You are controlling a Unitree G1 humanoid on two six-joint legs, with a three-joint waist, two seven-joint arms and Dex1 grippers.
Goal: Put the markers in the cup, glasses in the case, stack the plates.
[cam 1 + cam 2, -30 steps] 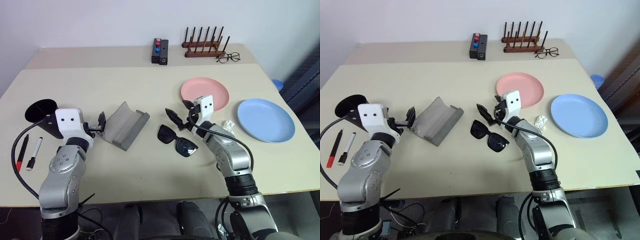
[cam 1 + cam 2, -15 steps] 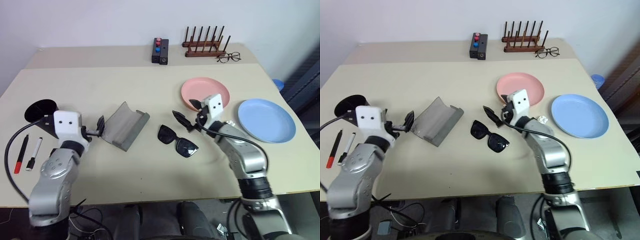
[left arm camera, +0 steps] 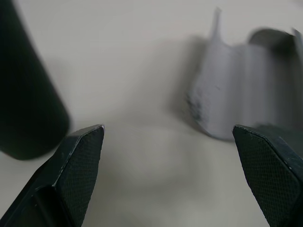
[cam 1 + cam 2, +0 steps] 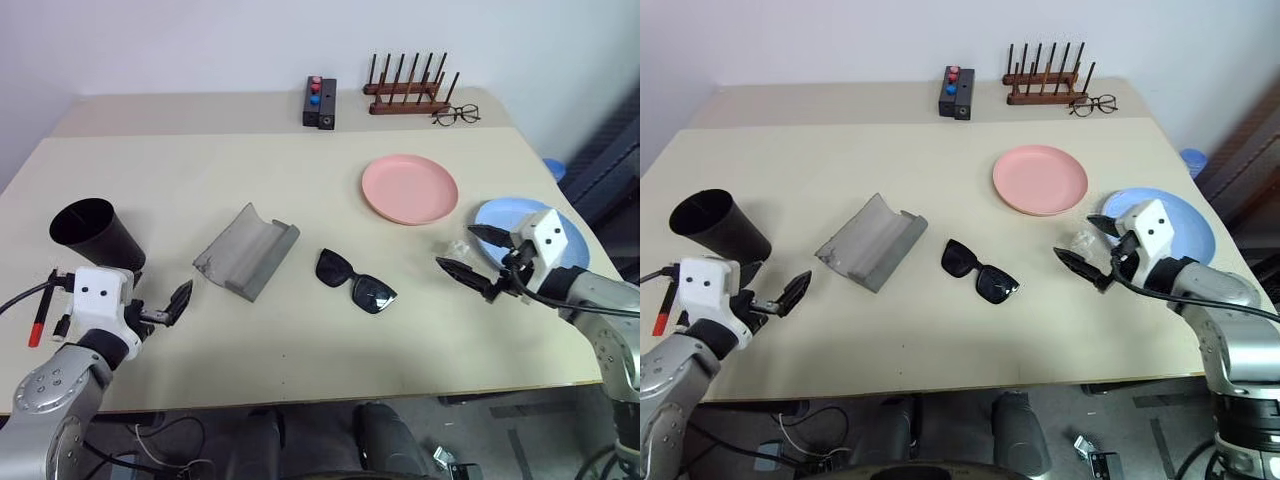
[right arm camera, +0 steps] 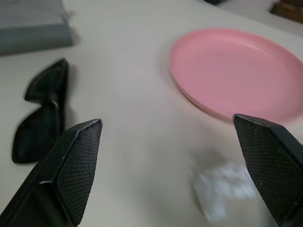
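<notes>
progress: nothing done | sunglasses (image 4: 356, 281) on tabletop (image 4: 300, 180) beside empty case (image 4: 246, 250) | plates (image 4: 409, 188) unstacked | markers (image 4: 38, 322) outside cup (image 4: 96, 235) | left gripper (image 4: 172, 304), right gripper (image 4: 478, 260) wide open, empty

Bare tabletop (image 4: 300, 330) is stretching across the lower centre, offering open passage. Mid-frame, the grey case (image 4: 246, 250) and black sunglasses (image 4: 356, 281) are lying apart with a gap between. The black cup (image 4: 96, 233) is blocking the left edge; a crumpled wrapper (image 4: 457, 248) is sitting between the pink plate (image 4: 409, 188) and blue plate (image 4: 500, 215).
</notes>
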